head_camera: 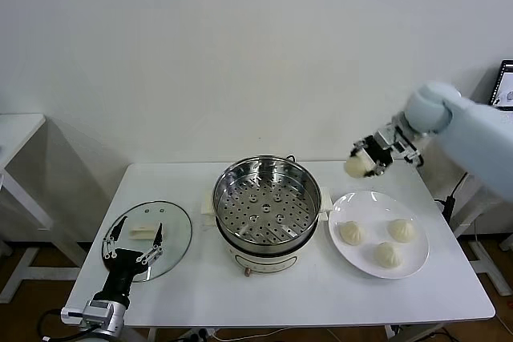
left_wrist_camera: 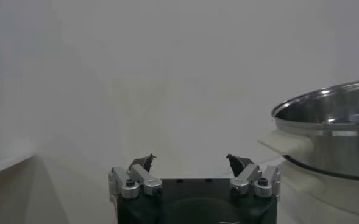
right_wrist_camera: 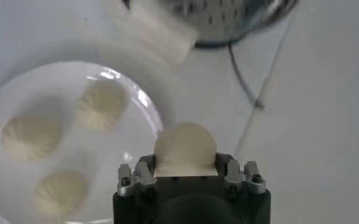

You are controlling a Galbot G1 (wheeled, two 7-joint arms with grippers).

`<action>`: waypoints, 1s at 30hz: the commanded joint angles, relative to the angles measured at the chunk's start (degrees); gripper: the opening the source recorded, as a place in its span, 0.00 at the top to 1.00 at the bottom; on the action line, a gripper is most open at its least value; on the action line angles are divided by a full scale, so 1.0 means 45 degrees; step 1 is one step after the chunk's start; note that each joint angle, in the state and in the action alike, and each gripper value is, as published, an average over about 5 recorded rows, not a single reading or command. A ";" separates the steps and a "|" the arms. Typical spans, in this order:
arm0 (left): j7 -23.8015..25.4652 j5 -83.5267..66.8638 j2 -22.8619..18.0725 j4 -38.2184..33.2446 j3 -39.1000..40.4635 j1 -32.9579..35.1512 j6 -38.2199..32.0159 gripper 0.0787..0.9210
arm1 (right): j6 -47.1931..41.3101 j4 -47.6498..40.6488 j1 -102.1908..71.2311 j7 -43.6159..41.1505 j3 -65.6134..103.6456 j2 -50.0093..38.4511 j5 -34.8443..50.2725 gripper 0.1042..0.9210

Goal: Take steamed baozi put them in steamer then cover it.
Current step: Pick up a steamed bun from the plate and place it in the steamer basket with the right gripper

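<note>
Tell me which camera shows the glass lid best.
The head view: the whole lid lies flat on the table, under the open left gripper. Neither wrist view shows the lid; the left wrist camera sees only the steamer.

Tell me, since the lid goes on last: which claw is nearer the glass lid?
Left. The left claw hovers open right over the glass lid at the table's left. The right claw is far across, beyond the steamer, above the plate, holding a bun.

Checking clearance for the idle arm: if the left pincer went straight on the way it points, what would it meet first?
Probably the wall: the open left pincer faces bare white wall, with the steamer off to the side, though depth is unclear.
</note>
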 commanded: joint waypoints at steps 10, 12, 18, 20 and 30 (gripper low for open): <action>0.0189 -0.0029 0.0173 0.0162 -0.0490 -0.0052 0.0038 0.12 | 0.4014 0.0318 0.1837 0.0879 -0.2583 0.4827 -0.1089 0.32; 0.0209 -0.0035 0.0208 0.0198 -0.0543 -0.0053 0.0039 0.12 | 0.4231 -0.0037 0.1479 0.0975 -0.2458 0.5141 -0.1415 0.32; 0.0244 -0.0036 0.0267 0.0255 -0.0621 -0.0044 0.0029 0.12 | 0.4845 -0.1234 0.0528 0.1082 -0.2231 0.5712 -0.2333 0.32; 0.0256 -0.0035 0.0261 0.0291 -0.0642 -0.0040 0.0016 0.12 | 0.5026 -0.1599 0.0216 0.1139 -0.2183 0.5808 -0.2604 0.32; 0.0283 -0.0036 0.0242 0.0339 -0.0686 -0.0033 -0.0035 0.12 | 0.5584 -0.3339 -0.1215 0.1494 -0.1469 0.6320 -0.3741 0.32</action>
